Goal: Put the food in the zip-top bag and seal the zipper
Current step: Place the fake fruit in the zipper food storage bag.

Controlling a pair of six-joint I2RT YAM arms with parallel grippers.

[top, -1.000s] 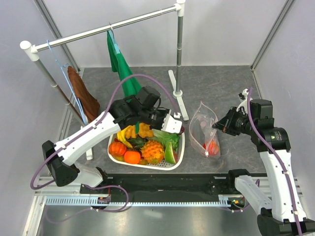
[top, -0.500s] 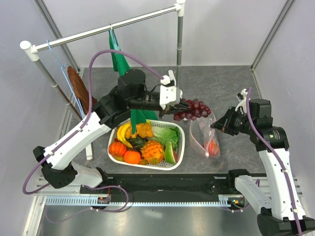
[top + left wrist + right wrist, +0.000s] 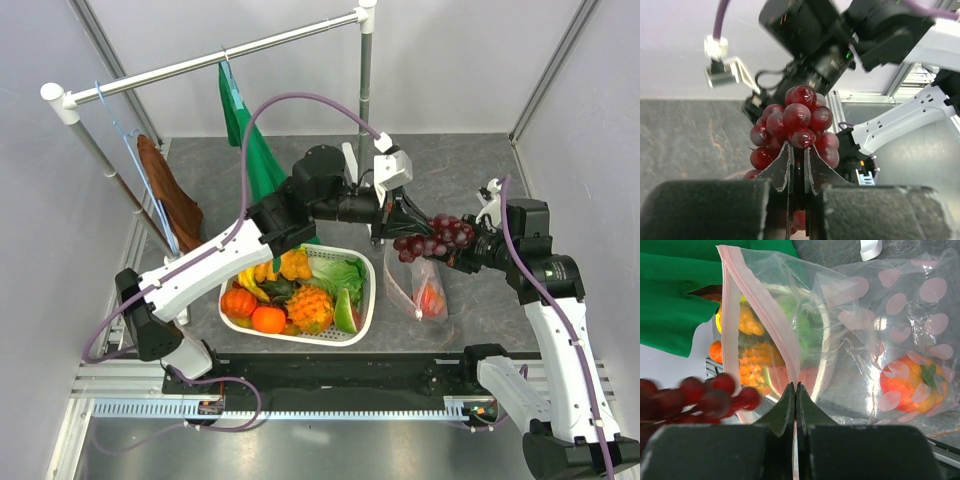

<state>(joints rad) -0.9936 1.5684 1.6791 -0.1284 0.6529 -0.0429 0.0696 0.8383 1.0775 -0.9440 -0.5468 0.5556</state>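
Grapes (image 3: 437,236) now above bag (image 3: 402,270), grey tabletop (image 3: 450,165)

**Tight room at the bag mouth**

Your right gripper (image 3: 795,390) pinches the mouth of the clear, pink-edged zip-top bag (image 3: 400,275), and the glossy purple plastic grape bunch (image 3: 437,236) hangs over it. The white perforated basket (image 3: 372,290) crowds the bag's left and the white rail post (image 3: 365,110) stands behind. Bare grey tabletop (image 3: 470,170) lies beyond.

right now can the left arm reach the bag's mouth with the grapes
Probably yes: the left gripper holds the grapes over the bag, the right gripper pinches its pink strip up, and nothing sits between them.
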